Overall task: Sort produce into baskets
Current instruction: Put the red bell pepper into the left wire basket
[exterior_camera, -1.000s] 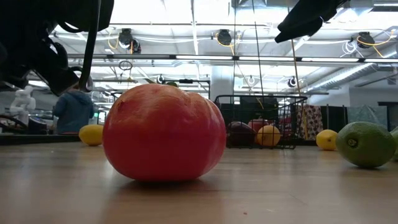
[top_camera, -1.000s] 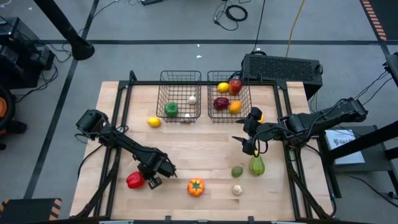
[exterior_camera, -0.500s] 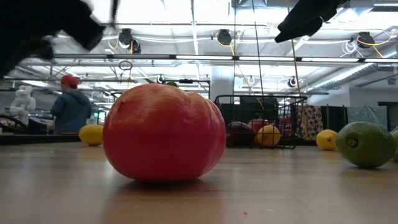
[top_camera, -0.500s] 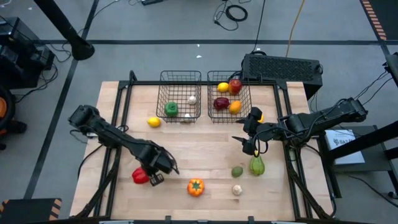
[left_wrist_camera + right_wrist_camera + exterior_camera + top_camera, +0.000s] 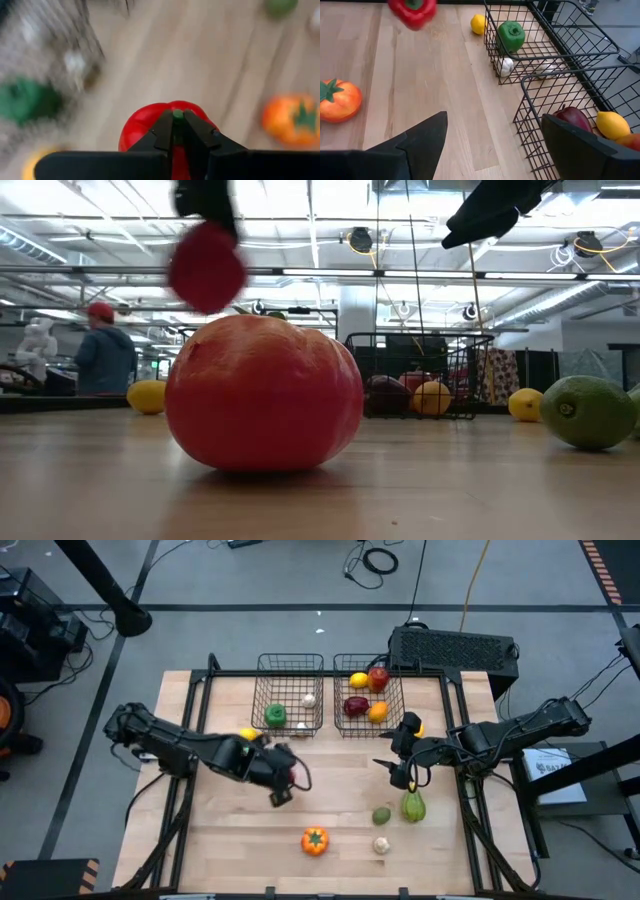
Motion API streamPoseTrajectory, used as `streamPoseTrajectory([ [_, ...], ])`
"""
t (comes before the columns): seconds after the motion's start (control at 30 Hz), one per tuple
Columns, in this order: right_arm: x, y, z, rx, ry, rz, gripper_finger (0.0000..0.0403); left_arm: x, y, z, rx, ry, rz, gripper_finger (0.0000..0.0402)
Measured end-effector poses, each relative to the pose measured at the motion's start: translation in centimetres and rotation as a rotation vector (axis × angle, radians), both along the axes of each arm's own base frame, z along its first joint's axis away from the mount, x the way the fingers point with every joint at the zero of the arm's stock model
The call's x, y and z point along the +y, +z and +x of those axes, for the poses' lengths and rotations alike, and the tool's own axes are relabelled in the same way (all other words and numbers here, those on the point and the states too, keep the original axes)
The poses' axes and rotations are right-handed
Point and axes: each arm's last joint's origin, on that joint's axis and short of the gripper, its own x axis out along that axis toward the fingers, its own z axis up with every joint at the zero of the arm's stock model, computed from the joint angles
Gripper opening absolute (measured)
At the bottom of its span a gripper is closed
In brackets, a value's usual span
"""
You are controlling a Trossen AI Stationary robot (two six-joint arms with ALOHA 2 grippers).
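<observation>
**Carrying the Red Pepper to a Basket**

The left pincer (image 5: 178,131) is clenched on the stem of a red pepper (image 5: 145,127), which hangs above the desk (image 5: 330,795) in front of the left basket (image 5: 291,693). The right pincer (image 5: 492,132) stands released, above the desk near the right basket (image 5: 370,695).

Procedure, as judged from this position:
- Keep the grip firm; a stem hold is narrow and the pepper may swing.
- Clear the wire rim before lowering.
- The green pepper (image 5: 275,715) lies in the left basket, so that basket is the likely target.
- Release only once the pepper is inside the walls.

The desk is light wood. On it lie an orange pepper (image 5: 314,840), a lemon (image 5: 247,736) and green pieces. Beyond is a workshop hall with ceiling lights; a person (image 5: 100,352) stands far off.
</observation>
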Motion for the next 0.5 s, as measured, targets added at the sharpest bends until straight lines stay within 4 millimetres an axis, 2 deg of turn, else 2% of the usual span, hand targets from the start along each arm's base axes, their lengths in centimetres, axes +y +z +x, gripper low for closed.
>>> streamPoseTrajectory([
  [0.27, 0.0, 0.0, 0.0, 0.001, 0.002, -0.003, 0.0313, 2.3, 2.7, 3.3, -0.303, -0.057, 0.265, 0.0031],
  [0.5, 0.0, -0.1, -0.1, 0.011, -0.014, 0.017, 0.0313, 5.0, 4.7, 5.0, -0.445, -0.094, 0.469, 0.0031],
])
